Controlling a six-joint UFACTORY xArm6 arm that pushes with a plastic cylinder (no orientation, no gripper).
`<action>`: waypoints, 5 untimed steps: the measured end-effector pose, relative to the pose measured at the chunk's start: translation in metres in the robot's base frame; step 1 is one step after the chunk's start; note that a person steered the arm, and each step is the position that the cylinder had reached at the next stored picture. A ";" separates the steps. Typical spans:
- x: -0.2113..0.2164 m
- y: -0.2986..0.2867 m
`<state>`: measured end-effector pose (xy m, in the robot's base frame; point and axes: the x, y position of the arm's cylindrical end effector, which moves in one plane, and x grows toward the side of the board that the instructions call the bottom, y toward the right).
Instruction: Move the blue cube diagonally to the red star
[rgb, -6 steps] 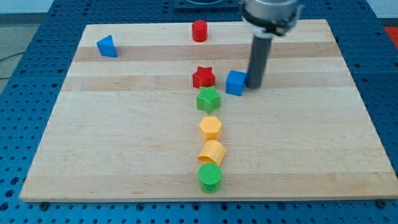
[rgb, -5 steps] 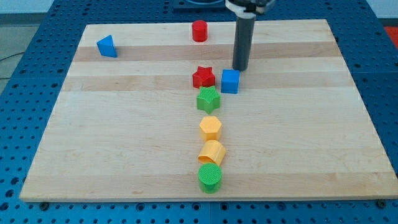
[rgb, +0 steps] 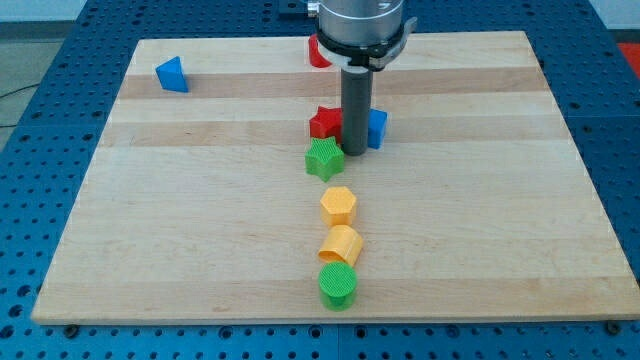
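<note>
My tip: the lower end of my rod (rgb: 356, 152) is down on the board, wedged between the red star and the blue cube, just right of the green star. I have no jaws or fingers, so nothing is held; I only press against things.
Blue cube: (rgb: 376, 128) just to the view's right of my rod, partly hidden behind it, seemingly touching it.
Red star: (rgb: 324, 122) just to the view's left of my rod, partly covered by it; the cube sits on its far side from the star, level with it.
Green star: (rgb: 324, 158) right below the red star, close beside my tip on the view's left.
Orange blocks: a hexagon-like one (rgb: 339, 205) and another below it (rgb: 341, 244), in a column toward the view's bottom.
Green cylinder: (rgb: 337, 286) at the foot of that column.
Blue triangle: (rgb: 172, 75) far off at the view's upper left.
Red cylinder: (rgb: 316, 53) at the view's top, largely hidden by my arm.
Board: pale wood (rgb: 180, 220).
</note>
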<state>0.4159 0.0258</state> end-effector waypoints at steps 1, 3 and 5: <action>0.005 0.008; -0.024 0.041; -0.090 0.069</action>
